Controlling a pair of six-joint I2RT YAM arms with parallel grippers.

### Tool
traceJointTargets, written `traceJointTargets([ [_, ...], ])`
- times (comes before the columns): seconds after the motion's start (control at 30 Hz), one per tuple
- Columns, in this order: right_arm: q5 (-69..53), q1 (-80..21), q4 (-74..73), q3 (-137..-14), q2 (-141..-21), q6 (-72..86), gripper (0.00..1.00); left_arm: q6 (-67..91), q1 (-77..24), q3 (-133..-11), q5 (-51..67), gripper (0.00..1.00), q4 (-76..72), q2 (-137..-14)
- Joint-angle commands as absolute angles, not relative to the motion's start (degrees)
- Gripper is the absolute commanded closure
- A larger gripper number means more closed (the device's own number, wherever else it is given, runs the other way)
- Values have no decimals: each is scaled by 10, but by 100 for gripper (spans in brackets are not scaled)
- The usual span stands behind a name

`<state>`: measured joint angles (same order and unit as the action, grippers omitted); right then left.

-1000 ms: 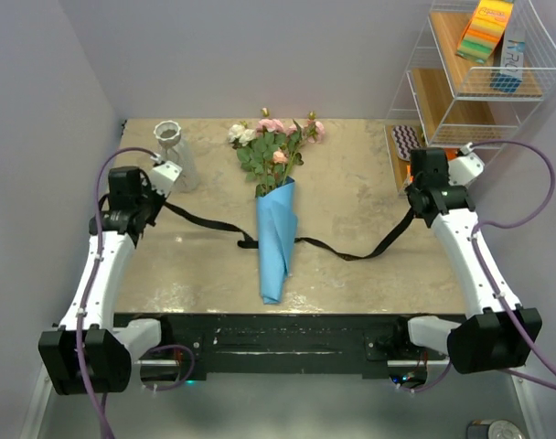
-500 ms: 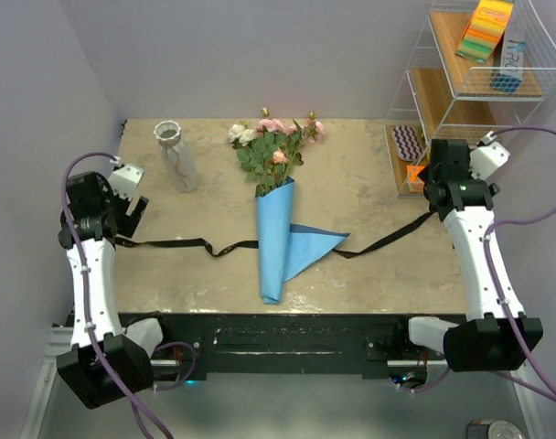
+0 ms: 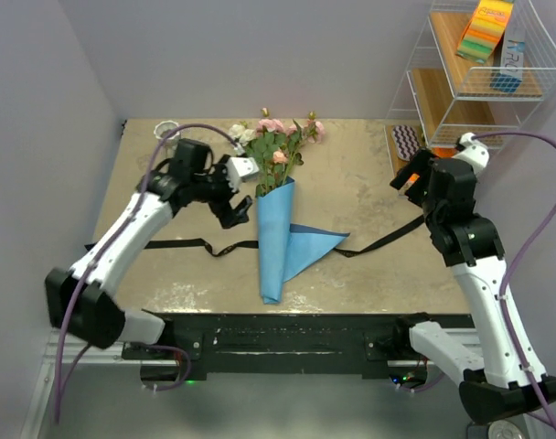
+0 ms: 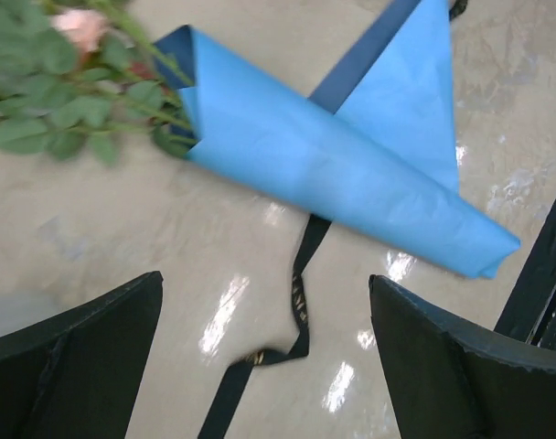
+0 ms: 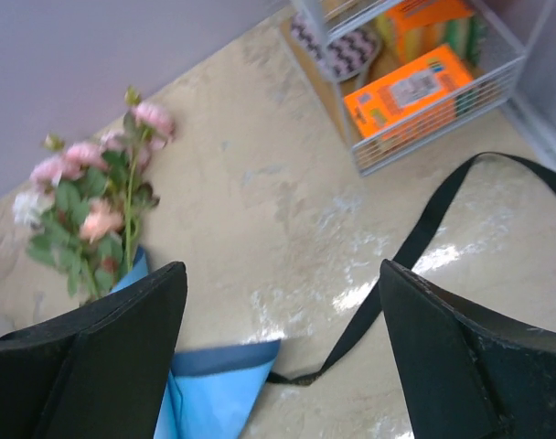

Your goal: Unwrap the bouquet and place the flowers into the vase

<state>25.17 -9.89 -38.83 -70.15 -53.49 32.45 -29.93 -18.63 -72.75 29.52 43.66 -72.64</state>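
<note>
The bouquet lies in the middle of the table, its blue paper cone (image 3: 276, 247) with one flap (image 3: 316, 243) fallen open to the right. Pink, peach and white flowers (image 3: 273, 144) stick out at the far end. The untied black ribbon (image 3: 173, 245) lies loose across the table under the cone. My left gripper (image 3: 236, 207) hovers open just left of the cone's mouth; in its wrist view the ribbon (image 4: 301, 297) and paper (image 4: 351, 174) lie below the gripper (image 4: 265, 279). My right gripper (image 3: 409, 174) is open at the right, above the ribbon (image 5: 424, 238). The vase (image 3: 165, 130) is mostly hidden behind the left arm.
A white wire shelf (image 3: 479, 73) with sponges and boxes stands at the back right, and an orange box (image 5: 411, 87) sits in its lowest basket by the right gripper. Walls close in at the left and back. The dark front rail (image 3: 296, 334) marks the near edge.
Both grippers have let go of the ribbon ends and opened. The ribbon dropped flat, and a paper flap fell open. The left arm swung from the left edge to the bouquet.
</note>
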Motion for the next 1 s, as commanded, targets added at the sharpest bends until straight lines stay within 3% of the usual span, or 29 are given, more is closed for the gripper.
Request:
traceJointTargets([
  [0.0,206,-149,-344,-677,-529,287,15,-249,-237,-744,285,1,356,-861],
  [0.23,194,-185,-324,-619,-476,265,29,-278,-238,-870,313,3,322,-1042],
  [0.37,164,-186,-305,-589,-456,256,26,-280,-238,-932,315,5,317,-1113],
  [0.97,130,-187,-291,-586,-454,266,31,-327,-238,-1004,379,8,395,-1186],
])
